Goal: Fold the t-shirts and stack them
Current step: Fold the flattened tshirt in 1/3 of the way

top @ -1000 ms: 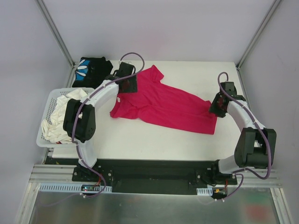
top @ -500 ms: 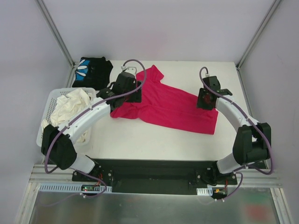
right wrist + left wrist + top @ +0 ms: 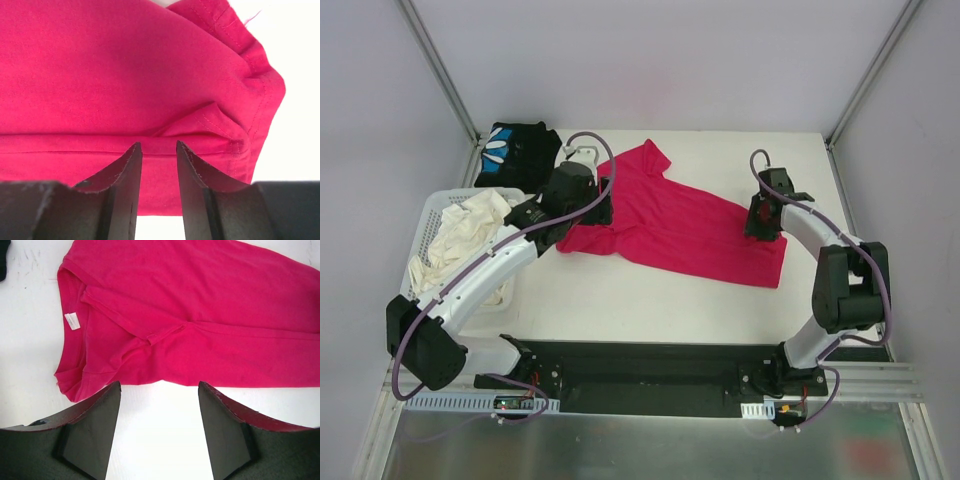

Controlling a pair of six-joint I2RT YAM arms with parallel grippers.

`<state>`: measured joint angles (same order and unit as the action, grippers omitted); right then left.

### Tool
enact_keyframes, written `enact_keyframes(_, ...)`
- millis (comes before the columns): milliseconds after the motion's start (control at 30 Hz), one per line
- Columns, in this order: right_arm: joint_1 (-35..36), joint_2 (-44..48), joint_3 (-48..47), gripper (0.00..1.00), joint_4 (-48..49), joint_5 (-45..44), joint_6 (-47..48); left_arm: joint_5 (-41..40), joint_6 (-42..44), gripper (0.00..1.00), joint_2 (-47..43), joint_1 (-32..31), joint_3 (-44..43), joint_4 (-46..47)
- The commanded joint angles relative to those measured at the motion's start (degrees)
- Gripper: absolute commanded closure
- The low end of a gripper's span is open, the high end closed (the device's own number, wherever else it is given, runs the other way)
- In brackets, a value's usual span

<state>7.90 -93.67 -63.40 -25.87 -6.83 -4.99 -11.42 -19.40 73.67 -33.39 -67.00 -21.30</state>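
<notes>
Left gripper (image 3: 588, 200), seen from the top, hangs over the collar end of the magenta-red t-shirt (image 3: 670, 225) spread on the table (image 3: 650, 290), and the right gripper (image 3: 763, 215) hangs over its hem end. The black t-shirt (image 3: 520, 150) lies folded behind the basket (image 3: 420, 255). In your left wrist view the jaws stand wide apart, holding nothing, beside the collar. In your right wrist view the fingers are narrowly parted above the hem corner, with nothing between them.

Pretty bright, even light is thrown from overhead. The white table (image 3: 650, 292) is nearly blown out just beside the magenta t-shirt (image 3: 670, 225), and only soft shadows are cast along that t-shirt's folds and edges.
</notes>
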Motion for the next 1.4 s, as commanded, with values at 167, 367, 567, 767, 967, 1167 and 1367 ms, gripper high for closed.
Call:
enact_keyframes(167,-0.17,-0.38,-0.15,0.64,2.75,0.76,-0.98,-2.12,1.82,0.38,-0.72,-0.28,0.21,-0.50)
enact_keyframes(367,4.29,-0.37,-2.86,0.64,2.24,2.35,-0.99,-2.73,1.65,0.38,0.68,-0.28,0.12,-1.46)
enact_keyframes(567,13.18,-2.92,-8.58,0.63,0.90,6.04,-1.51,-3.43,0.24,0.39,5.33,-0.28,0.29,-2.78)
enact_keyframes(767,18.20,-6.17,-14.38,0.63,2.39,6.30,-0.46,-6.68,-1.17,0.39,10.34,-0.19,1.08,-1.82)
enact_keyframes(967,19.26,-11.79,-21.05,0.61,3.11,19.99,1.13,-11.96,-4.76,0.40,11.50,-0.10,3.01,-1.20)
enact_keyframes(1167,20.49,-18.29,-27.21,0.59,1.97,26.52,-0.63,-12.22,-9.07,0.41,9.74,-0.19,4.86,-0.76)
enact_keyframes(1367,23.56,-22.52,-30.39,0.58,0.55,30.03,-0.72,-19.14,-12.59,0.43,8.69,-1.24,7.23,-0.24)
